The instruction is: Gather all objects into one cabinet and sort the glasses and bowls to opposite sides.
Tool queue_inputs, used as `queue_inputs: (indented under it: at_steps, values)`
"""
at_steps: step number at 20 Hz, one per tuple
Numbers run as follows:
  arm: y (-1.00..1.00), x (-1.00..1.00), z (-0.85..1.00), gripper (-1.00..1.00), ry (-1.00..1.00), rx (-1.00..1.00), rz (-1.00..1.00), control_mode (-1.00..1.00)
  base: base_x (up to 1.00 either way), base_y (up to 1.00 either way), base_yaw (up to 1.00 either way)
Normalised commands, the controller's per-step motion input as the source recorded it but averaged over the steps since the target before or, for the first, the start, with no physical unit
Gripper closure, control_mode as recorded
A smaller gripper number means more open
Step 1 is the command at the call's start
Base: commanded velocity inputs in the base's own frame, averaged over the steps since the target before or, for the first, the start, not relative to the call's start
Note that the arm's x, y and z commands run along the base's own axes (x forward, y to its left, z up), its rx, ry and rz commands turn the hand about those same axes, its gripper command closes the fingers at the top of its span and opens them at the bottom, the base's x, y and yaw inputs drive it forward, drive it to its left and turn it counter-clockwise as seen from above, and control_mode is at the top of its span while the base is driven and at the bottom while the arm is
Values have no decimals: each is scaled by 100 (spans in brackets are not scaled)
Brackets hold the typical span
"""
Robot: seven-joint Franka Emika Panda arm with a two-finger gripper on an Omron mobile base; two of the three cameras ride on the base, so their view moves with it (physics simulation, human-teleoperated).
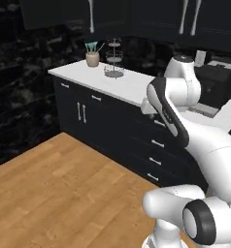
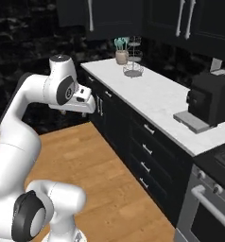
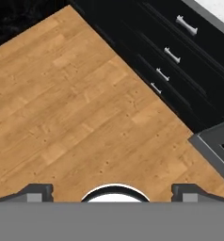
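My gripper (image 3: 112, 190) hangs open over the wooden floor, its two dark fingertips (image 3: 36, 191) wide apart with nothing between them. My white hand (image 2: 82, 102) is held out in front of the black lower cabinets, well short of the counter. Black upper cabinets (image 2: 109, 16) run along the top of both base views, the left one standing open, each with a long pale bar handle (image 2: 90, 14). The same cabinets (image 1: 112, 14) show from the left side. The glasses and bowls are out of view.
A white counter (image 2: 157, 97) runs over black drawers (image 3: 180, 52) with silver pulls. On it stand a pot of teal utensils (image 1: 92, 57), a wire tiered stand (image 1: 114, 62) and a black coffee machine (image 2: 211, 101). An oven (image 2: 211, 208) sits at the right. Wooden floor (image 1: 64, 193) lies open to the left.
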Motion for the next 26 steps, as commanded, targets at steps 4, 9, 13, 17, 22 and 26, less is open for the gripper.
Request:
queue_inputs:
  at_steps: [4,9,13,17,22,26]
  values:
    - [0,0,0,-100,0,0,0,100,100,80,-10]
    - [0,0,0,-100,0,0,0,100,100,74,-12]
    - [0,0,0,-100,0,0,0,100,95,81,-16]
    - [0,0,0,-100,0,0,0,100,85,90,-16]
    - [0,0,0,-100,0,0,0,100,98,90,-21]
    - [0,0,0,-100,0,0,0,100,96,75,-34]
